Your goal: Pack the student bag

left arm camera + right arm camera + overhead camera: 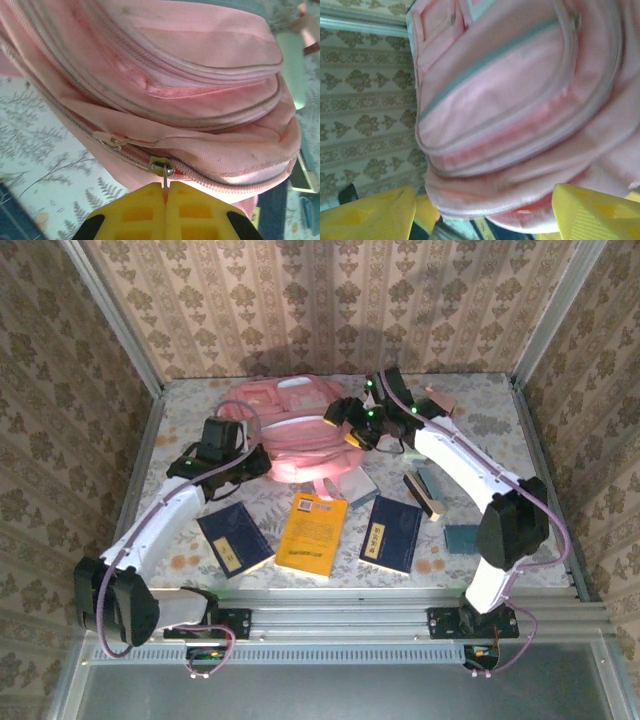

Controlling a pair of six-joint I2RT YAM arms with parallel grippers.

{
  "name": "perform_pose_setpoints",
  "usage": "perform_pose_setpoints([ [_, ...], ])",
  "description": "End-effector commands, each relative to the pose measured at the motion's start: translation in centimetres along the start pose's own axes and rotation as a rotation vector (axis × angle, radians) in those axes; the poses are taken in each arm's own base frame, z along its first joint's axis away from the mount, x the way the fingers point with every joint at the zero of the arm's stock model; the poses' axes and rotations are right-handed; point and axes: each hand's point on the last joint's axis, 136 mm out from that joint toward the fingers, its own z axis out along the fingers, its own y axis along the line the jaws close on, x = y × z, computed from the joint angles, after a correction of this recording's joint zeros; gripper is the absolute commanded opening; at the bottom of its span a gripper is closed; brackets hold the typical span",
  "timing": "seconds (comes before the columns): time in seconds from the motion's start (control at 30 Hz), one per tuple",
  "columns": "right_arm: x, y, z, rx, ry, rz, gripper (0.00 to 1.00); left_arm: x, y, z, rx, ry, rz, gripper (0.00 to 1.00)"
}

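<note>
At the far middle of the patterned tabletop: the student bag, a large pink fabric backpack with paler trim and zipped front pockets, lying flat with its straps toward the near edge.

On its near left side, in the left wrist view: a small metal zip pull hanging from a slider on the lowest zip line. The left gripper has its yellow fingers pressed together on it. The zip beside the slider looks open on the right, though the seam is partly hidden by the fabric fold.

On its right side: the right gripper, close against the bag. In its wrist view the two yellow fingers stand wide apart with nothing between them. Whether they touch the fabric I cannot tell.

Nearer the arms, loose on the table:
- a dark blue book
- an orange-yellow paperback
- a second dark blue book
- a pale grey-green box
- a dark oblong block
- a small teal square

Progress, as judged: early. The current step appears to be opening the compartment. No item is seen inside the bag, and all of these are yet to be packed.
</note>
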Motion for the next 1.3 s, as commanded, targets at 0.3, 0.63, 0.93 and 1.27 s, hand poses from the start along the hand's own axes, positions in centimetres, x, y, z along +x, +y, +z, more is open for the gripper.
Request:
perform_pose_setpoints([
  [0.3, 5.3, 3.5, 2.0, -0.154, 0.091, 0.16, 0.7, -0.9, -6.7, -0.7, 0.127, -0.043, 0.083, 0.0],
  [0.63, 4.9, 3.2, 6.2, -0.153, 0.099, 0.225, 0.53, 0.3, -8.0, -0.4, 0.143, -0.027, 0.121, 0.0],
  [0.93, 3.6, 1.7, 6.4, -0.141, 0.04, 0.232, 0.0, 0.3, -7.6, -0.2, 0.107, -0.03, 0.148, 0.0],
  [1.27, 0.4, 1.3, 2.2, -0.11, -0.04, 0.153, 0.0, -0.5, -0.9, -0.4, -0.02, -0.049, 0.006, 0.0],
])
